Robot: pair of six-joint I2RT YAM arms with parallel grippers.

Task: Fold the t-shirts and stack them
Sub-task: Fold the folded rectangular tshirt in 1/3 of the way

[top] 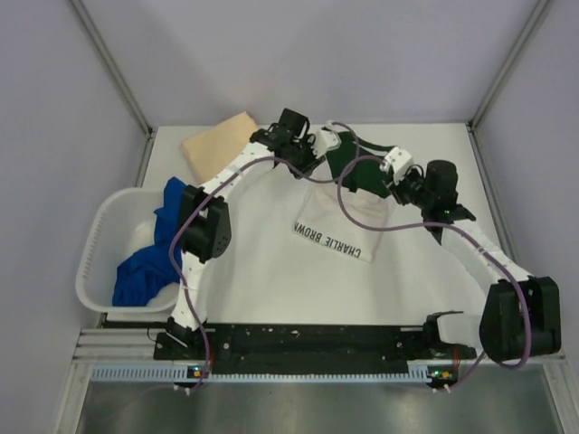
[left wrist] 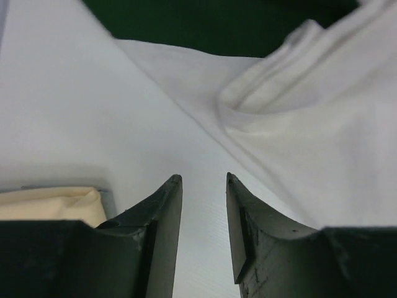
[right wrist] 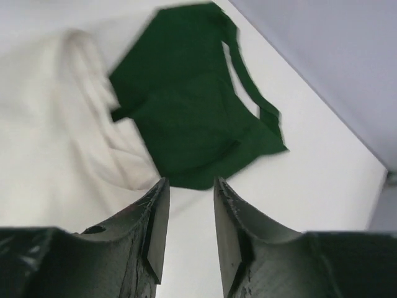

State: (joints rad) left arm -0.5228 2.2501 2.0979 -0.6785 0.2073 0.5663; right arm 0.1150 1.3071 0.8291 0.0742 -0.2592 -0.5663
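A white t-shirt [top: 348, 217] with dark green sleeves [top: 351, 165] and black print lies partly folded at the table's middle back. My left gripper [top: 312, 154] hovers at its far left corner. In the left wrist view this gripper [left wrist: 203, 179] is open over bare table, with the white cloth [left wrist: 310, 136] to its right. My right gripper [top: 384, 172] is at the shirt's far right, and in its wrist view it [right wrist: 191, 180] is open and empty just short of a green sleeve [right wrist: 192, 118]. A folded tan t-shirt [top: 222, 140] lies at the back left. A blue t-shirt lies in the basket.
The white plastic basket [top: 90, 262] stands at the left edge of the table, beside the left arm's elbow. Grey walls with metal posts close in the back and both sides. The tan shirt's edge [left wrist: 49, 202] shows left of my left fingers.
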